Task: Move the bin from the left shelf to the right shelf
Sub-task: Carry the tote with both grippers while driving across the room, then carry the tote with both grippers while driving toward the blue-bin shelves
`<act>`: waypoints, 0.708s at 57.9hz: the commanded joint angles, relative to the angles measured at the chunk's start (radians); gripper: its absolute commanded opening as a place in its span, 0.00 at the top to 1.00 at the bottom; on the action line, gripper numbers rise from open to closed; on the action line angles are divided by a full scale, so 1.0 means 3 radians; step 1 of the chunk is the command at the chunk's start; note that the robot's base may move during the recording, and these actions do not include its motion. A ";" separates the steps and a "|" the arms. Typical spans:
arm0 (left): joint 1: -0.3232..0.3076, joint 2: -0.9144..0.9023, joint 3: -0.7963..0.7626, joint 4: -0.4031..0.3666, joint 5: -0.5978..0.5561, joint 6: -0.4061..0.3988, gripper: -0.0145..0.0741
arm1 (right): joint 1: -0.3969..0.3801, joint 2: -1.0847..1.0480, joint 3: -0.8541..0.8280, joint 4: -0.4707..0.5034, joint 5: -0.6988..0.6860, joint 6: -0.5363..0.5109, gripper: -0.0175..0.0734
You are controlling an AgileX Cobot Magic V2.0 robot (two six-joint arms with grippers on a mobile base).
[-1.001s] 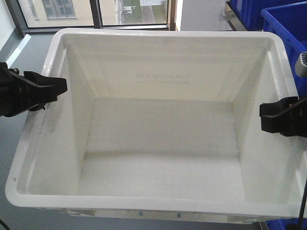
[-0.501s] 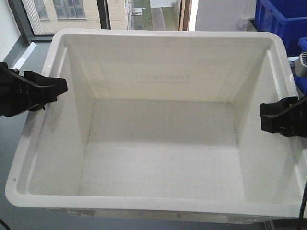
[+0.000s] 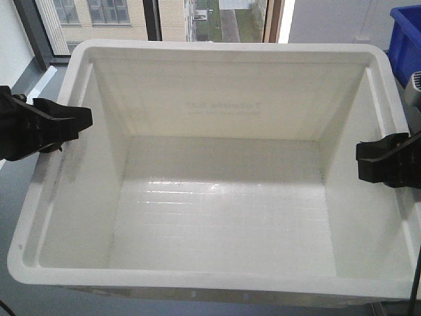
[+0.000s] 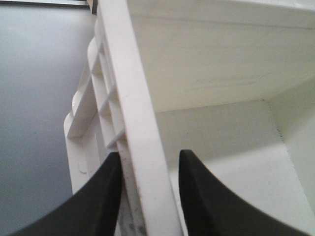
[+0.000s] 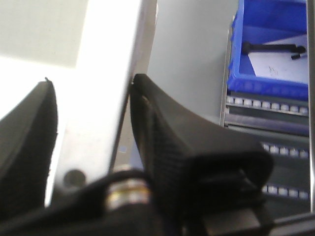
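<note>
Big white plastic bin (image 3: pixel 223 72), open on top and empty. Smooth walls, lined floor, faint letters on the far wall. Held level. Pinched on its left rim by the left claw (image 4: pixel 148 164) and on its right rim by the right claw (image 5: pixel 93 108).

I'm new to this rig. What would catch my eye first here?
A large, empty white bin fills the front view, clamped on its side rims by the left gripper and right gripper. Off to the right, a blue bin sits on a metal shelf.
</note>
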 commanded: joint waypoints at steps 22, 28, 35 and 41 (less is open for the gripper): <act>-0.0062 -0.0123 -0.0144 -0.0359 0.0058 0.0081 0.84 | 0.0014 -0.0061 -0.0145 0.0243 -0.0503 0.0037 0.81; -0.0062 -0.0123 -0.0144 -0.0359 0.0058 0.0081 0.84 | 0.0014 -0.0061 -0.0145 0.0243 -0.0503 0.0037 0.81; -0.0062 -0.0123 -0.0144 -0.0359 0.0058 0.0081 0.84 | 0.0014 -0.0061 -0.0145 0.0243 -0.0503 0.0037 0.81; -0.0062 -0.0123 -0.0144 -0.0359 0.0058 0.0081 0.84 | 0.0014 -0.0061 -0.0145 0.0243 -0.0503 0.0037 0.81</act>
